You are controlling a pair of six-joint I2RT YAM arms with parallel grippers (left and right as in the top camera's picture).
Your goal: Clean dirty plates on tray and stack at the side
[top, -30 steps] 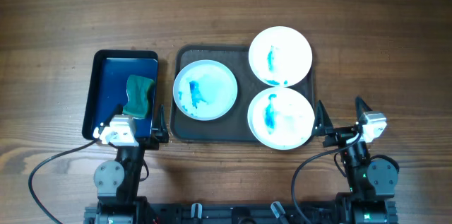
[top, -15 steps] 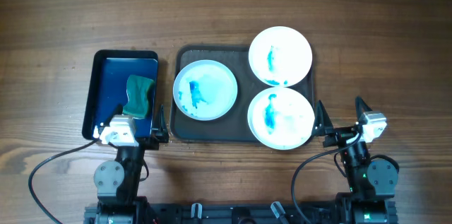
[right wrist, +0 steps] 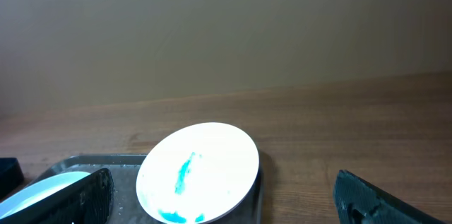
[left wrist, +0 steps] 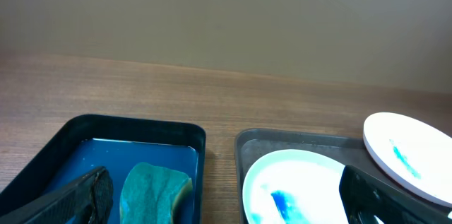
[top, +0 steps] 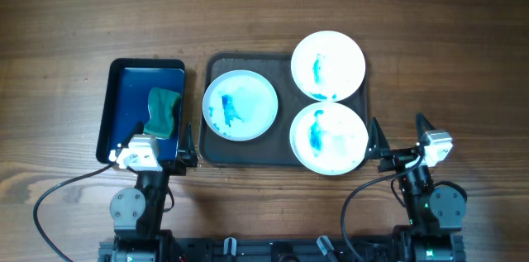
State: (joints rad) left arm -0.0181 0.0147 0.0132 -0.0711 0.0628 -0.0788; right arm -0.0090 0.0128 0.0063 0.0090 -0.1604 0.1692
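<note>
The three blue-smeared plates are sitting on the dark tray [top: 281, 153], all just ahead of the grippers. The left plate [top: 240, 106] is lying ahead and to the right of the left gripper [top: 168, 138], which is pointing at the green sponge [top: 163, 111] in the small black tray [top: 106, 121]. The near right plate [top: 329, 138] is lying just left of the right gripper [top: 397, 130]. The far right plate [top: 328, 65] is overhanging the tray's far rim. Both arms are crouching low at the near edge of the counter [top: 66, 14], grippers level, jaws spread wide and holding nothing.
</note>
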